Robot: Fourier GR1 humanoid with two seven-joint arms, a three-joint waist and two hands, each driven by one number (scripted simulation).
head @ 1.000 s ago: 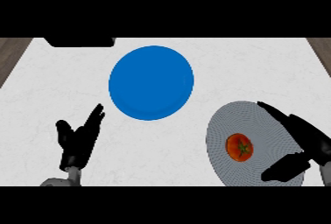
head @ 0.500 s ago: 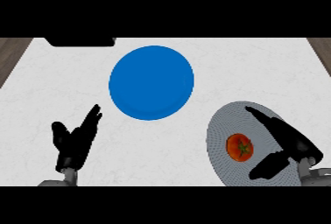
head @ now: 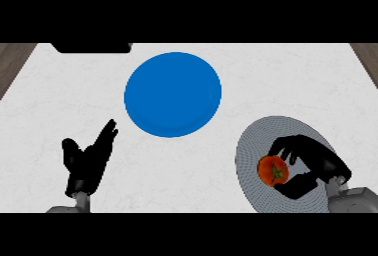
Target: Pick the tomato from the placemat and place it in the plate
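White counter bearing a plate and a placemat

The white marbled counter (head: 59, 100) is carrying a round blue plate (head: 173, 94) near its middle, and a round grey placemat (head: 255, 150) is lying well apart at the lower right; a dark object (head: 92, 47) is sitting at the far edge.

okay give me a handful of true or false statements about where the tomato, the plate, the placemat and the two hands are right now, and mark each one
1. The tomato lies on the grey placemat. True.
2. The blue plate already holds the tomato. False: nothing lies on the plate; the tomato is on the placemat.
3. The right hand has its fingers and thumb curled around the tomato. True.
4. The left hand rests on the plate. False: it is open over the white counter, to the plate's lower left, apart from it.
5. The placemat lies to the left of the plate. False: it lies to the plate's lower right.
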